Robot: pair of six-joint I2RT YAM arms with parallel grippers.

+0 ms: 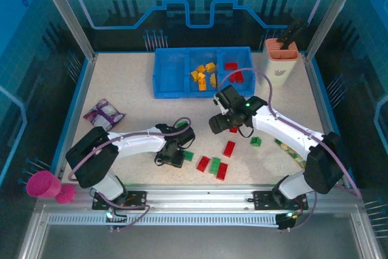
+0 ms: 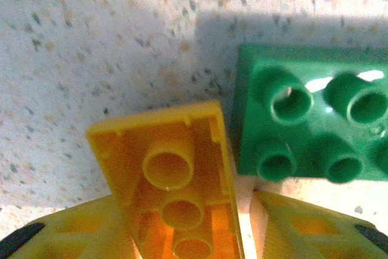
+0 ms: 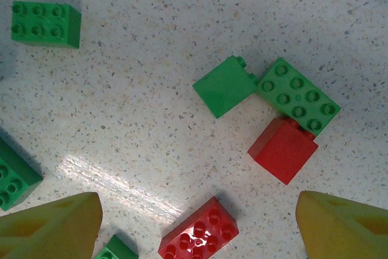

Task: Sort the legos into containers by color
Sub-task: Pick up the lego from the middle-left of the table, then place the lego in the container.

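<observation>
A yellow lego (image 2: 167,168) lies hollow side up between the fingers of my left gripper (image 2: 194,235). The left finger touches it, and a thin strip of table shows before the right finger. A green lego (image 2: 312,122) sits just to its right. From above, my left gripper (image 1: 171,154) is low over the table. My right gripper (image 1: 219,124) hangs open above loose legos, with a red lego (image 3: 199,232) below the gap between its fingers. The containers are a blue bin (image 1: 170,74) at the back, holding yellow legos (image 1: 204,75) in the middle and red legos (image 1: 233,72) on the right.
Loose red legos (image 1: 228,148) and green legos (image 1: 214,165) are scattered near the front centre, and one green lego (image 1: 256,141) lies under the right arm. A purple packet (image 1: 103,113) lies at the left. A peach holder (image 1: 281,62) stands back right, and a pink cup (image 1: 43,184) sits off the front left.
</observation>
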